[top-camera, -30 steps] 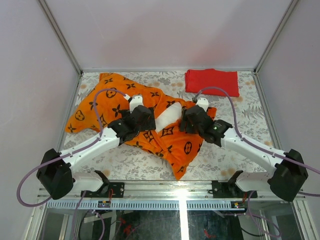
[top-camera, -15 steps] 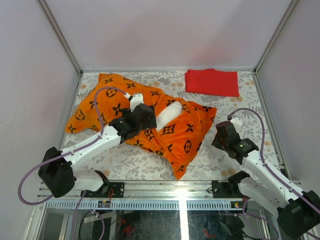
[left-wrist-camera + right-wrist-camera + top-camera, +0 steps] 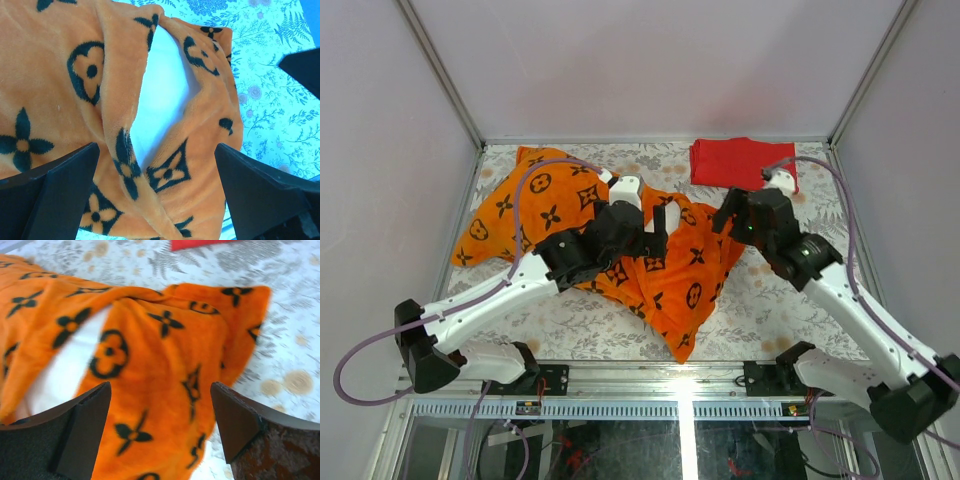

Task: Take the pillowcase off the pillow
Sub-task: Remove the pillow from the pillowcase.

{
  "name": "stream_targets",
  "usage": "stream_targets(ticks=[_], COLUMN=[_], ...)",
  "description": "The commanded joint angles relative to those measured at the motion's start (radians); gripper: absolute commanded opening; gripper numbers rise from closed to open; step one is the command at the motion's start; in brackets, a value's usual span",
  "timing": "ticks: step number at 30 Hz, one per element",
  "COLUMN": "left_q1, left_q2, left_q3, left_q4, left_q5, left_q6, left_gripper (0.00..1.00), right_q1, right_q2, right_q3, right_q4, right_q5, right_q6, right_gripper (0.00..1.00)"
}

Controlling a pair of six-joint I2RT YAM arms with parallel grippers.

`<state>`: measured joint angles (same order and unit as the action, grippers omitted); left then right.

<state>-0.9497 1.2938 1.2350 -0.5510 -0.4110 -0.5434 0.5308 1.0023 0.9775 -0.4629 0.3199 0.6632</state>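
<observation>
The pillowcase lies on the table, still round the pillow, white showing only at the slit. The right tool has let go, swung out and returned over the right corner, jaws apart, empty. The left tool has risen and moved right over the opening, also wide apart, so I'd say the pull must start over.

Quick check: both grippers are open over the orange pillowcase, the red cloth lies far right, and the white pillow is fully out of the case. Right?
No: the pillow is inside the pillowcase; the left wrist view shows only a white strip through its opening. Both the left gripper and right gripper are open over it, and the red cloth lies far right.
</observation>
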Motion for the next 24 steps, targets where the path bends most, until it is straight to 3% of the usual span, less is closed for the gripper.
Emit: stream_targets(ticks=[1,8,11,14,15,17,18,24], left_q1=[-0.009,-0.008,-0.008,-0.008,-0.009,-0.008,-0.008,-0.008], left_q2=[-0.009,-0.068,-0.081,-0.082,-0.082,-0.083,-0.083,-0.059], left_q3=[0.028,-0.031,-0.039,-0.029,-0.027,-0.029,-0.03,-0.017], left_q4=[0.022,0.004,0.002,-0.012,-0.016,-0.015,-0.015,-0.001], left_q5=[-0.035,-0.082,-0.082,-0.08,-0.08,-0.079,-0.078,-0.054], left_q6=[0.01,-0.046,-0.048,-0.043,-0.042,-0.041,-0.041,-0.038], left_gripper=[1.0,1.0,1.0,1.0,1.0,1.0,1.0,1.0], right_q1=[0.077,0.155,0.156,0.156,0.156,0.154,0.155,0.146], right_q2=[0.149,0.302,0.335,0.246,0.207,0.117,0.078,-0.091], right_q3=[0.103,0.127,0.127,0.072,0.05,0.008,-0.008,-0.102], right_q4=[0.067,0.149,0.107,0.082,0.072,0.044,0.024,-0.073], right_q5=[-0.042,-0.19,-0.205,-0.102,-0.061,0.022,0.065,0.241], right_q6=[-0.046,-0.08,-0.097,-0.099,-0.105,-0.121,-0.128,-0.115], right_gripper=[0.88,0.87,0.73,0.53,0.44,0.1,0.01,0.0])
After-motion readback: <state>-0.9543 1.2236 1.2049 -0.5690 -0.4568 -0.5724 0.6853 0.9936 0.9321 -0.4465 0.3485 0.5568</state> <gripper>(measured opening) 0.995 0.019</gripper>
